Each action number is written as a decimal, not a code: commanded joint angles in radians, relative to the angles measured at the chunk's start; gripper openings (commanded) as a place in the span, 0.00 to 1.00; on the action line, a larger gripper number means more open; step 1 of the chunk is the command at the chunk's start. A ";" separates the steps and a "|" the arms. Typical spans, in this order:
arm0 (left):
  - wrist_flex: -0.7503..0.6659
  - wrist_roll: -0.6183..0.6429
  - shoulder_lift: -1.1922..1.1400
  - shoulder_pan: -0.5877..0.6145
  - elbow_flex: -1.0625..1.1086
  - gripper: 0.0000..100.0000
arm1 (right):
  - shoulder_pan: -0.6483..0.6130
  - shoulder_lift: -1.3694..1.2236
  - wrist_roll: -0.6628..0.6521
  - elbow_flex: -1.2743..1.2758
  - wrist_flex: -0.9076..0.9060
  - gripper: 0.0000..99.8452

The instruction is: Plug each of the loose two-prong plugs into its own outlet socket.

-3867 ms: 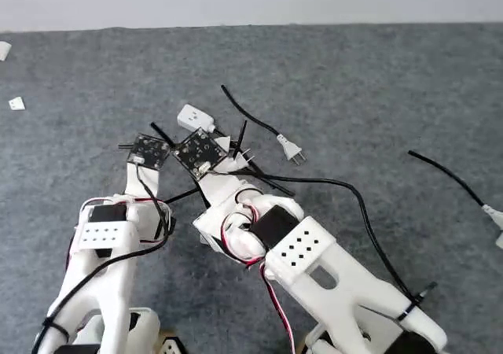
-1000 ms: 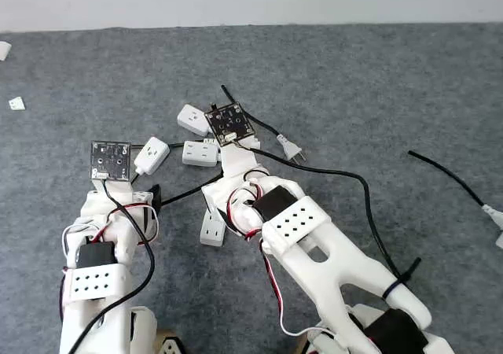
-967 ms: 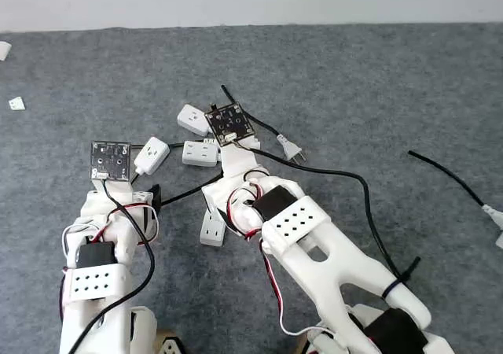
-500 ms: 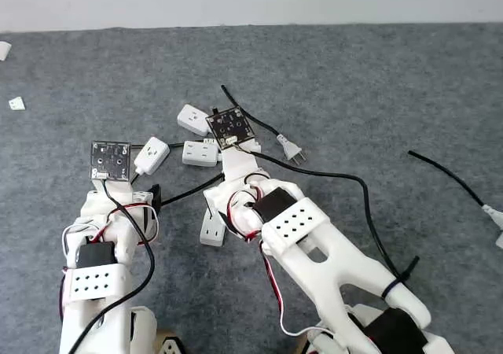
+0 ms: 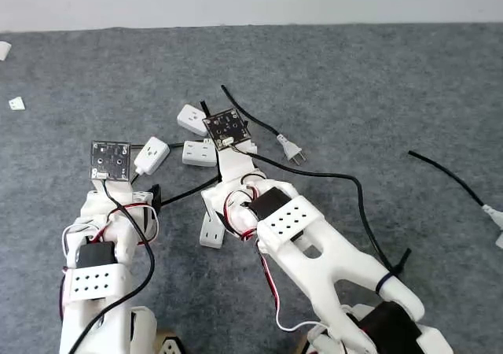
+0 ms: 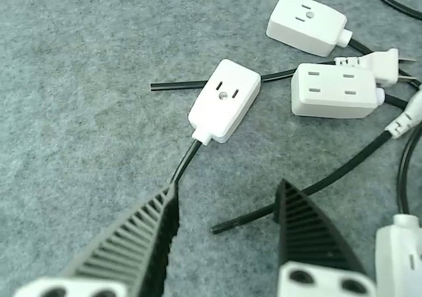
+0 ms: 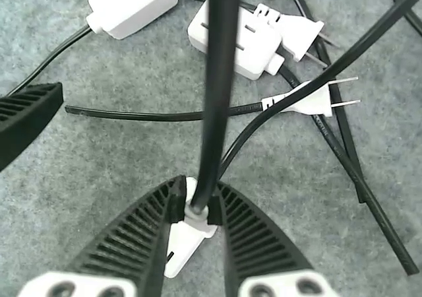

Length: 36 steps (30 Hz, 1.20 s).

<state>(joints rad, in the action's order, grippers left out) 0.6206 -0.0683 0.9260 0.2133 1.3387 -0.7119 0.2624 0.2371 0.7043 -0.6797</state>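
Shifting slightly over the sockets (image 5: 200, 153), the right pincer (image 7: 196, 191) stays clamped on a socket's cord (image 7: 188, 237); the left pincer (image 6: 227, 190) waits, jaws apart, near one socket (image 6: 224, 100). Insertion looks close.

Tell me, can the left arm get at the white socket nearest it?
Probably yes: the left tool is open, and the socket lies just ahead on bare carpet, with only its own cord between them.

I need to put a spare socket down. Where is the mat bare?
Bare mat lies between the loose plug and the far cord, and along the back wall. It is crowded around the sockets, where the right gripper clamps a white socket's cord.
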 commanded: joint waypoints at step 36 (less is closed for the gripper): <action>-0.006 -0.032 0.023 0.006 -0.015 0.23 | 0.004 -0.012 0.020 -0.009 0.008 0.01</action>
<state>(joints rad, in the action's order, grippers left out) 0.6206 -0.0867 0.9260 0.2133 1.3387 -0.7211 0.2532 0.2662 0.7058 -0.6797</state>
